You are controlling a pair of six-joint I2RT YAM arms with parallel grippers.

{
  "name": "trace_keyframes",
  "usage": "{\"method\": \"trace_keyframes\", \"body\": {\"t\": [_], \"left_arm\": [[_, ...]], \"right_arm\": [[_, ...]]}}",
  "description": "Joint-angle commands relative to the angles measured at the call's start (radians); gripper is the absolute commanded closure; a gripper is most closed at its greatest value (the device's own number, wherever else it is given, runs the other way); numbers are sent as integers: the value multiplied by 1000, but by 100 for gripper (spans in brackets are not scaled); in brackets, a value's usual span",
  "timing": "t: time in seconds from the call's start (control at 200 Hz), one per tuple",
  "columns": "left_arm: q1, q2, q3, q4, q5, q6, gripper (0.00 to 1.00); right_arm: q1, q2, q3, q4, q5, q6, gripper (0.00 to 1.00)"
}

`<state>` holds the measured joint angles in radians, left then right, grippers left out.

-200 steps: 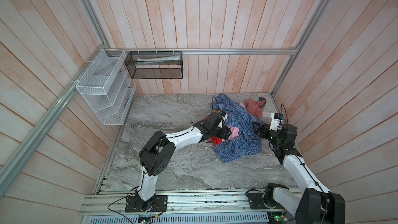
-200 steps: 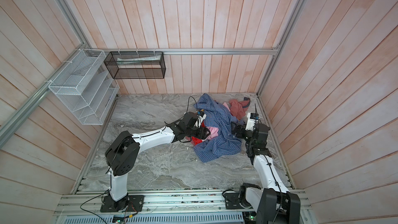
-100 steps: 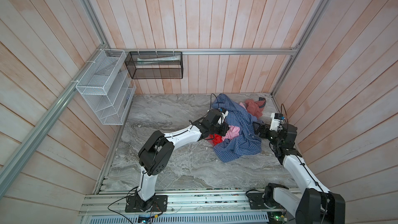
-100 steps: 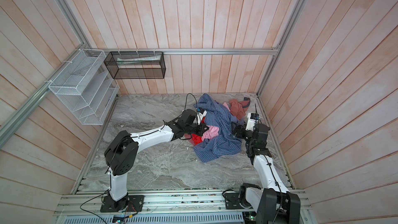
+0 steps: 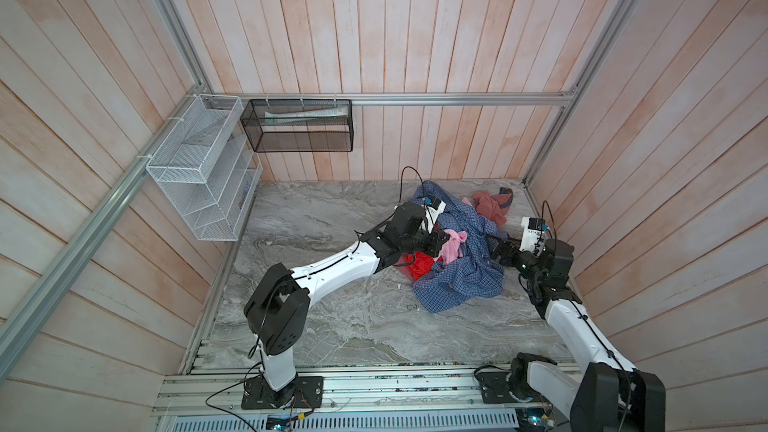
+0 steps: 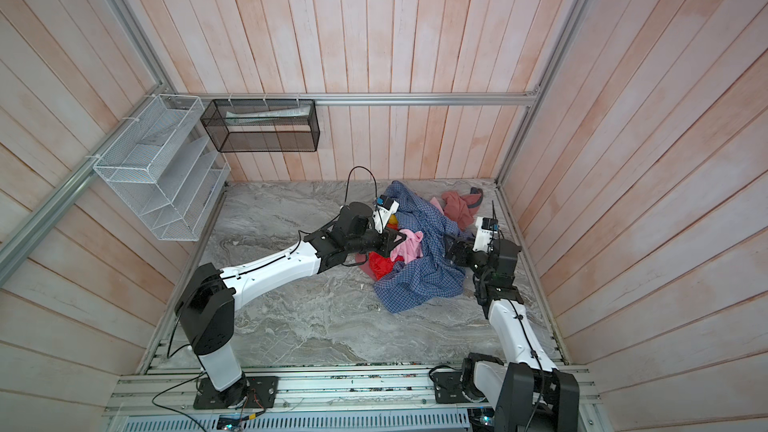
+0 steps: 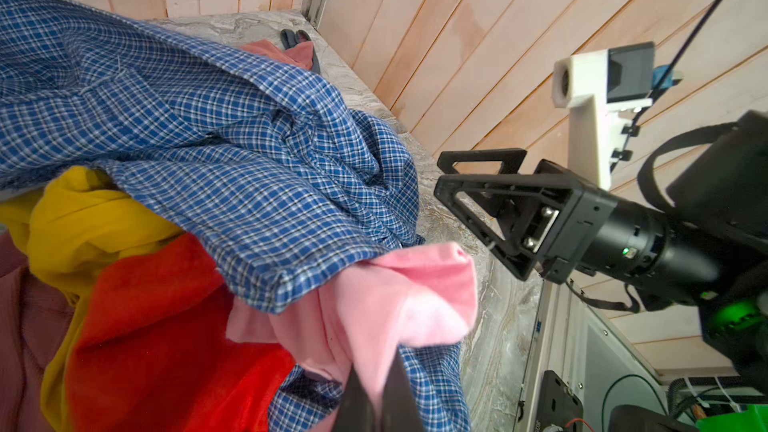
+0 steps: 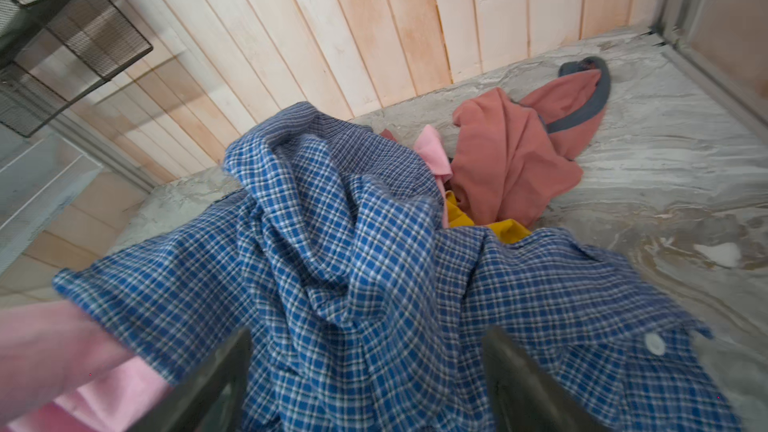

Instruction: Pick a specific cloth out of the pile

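We pinch the pink cloth [image 7: 374, 305] in our left jaws; our right jaws stand spread beside the pile [image 5: 461, 268].

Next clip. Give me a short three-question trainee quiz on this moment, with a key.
1. True or false: the left gripper is shut on the light pink cloth.
2. Which garment drapes over most of the pile? A. blue checked shirt B. bright red cloth C. yellow cloth
3. Fill in: the right gripper stands ____ over the blue checked shirt.

Key: 1 true; 2 A; 3 open
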<state>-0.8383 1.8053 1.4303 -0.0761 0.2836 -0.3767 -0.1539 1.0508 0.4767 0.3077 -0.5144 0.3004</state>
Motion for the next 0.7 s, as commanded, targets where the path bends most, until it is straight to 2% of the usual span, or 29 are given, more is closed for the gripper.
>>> {"method": "trace_keyframes", "body": {"t": [0.0,0.285,0.465,0.695], "left_arm": [[-6,-33,42,-2,12,22,100],[-10,-57,121,-21,-20,24,100],[-10,-64,155,-36,-34,24,100],[-10,-79,222,-76,-55,52,100]], "right_arm": [[0,7,-37,66,-109,13,10],[45,44,-69,80,-217,-33,11],[75,42,-80,88,-213,-52,11],[86,82,-79,68,-144,-66,13]]}}
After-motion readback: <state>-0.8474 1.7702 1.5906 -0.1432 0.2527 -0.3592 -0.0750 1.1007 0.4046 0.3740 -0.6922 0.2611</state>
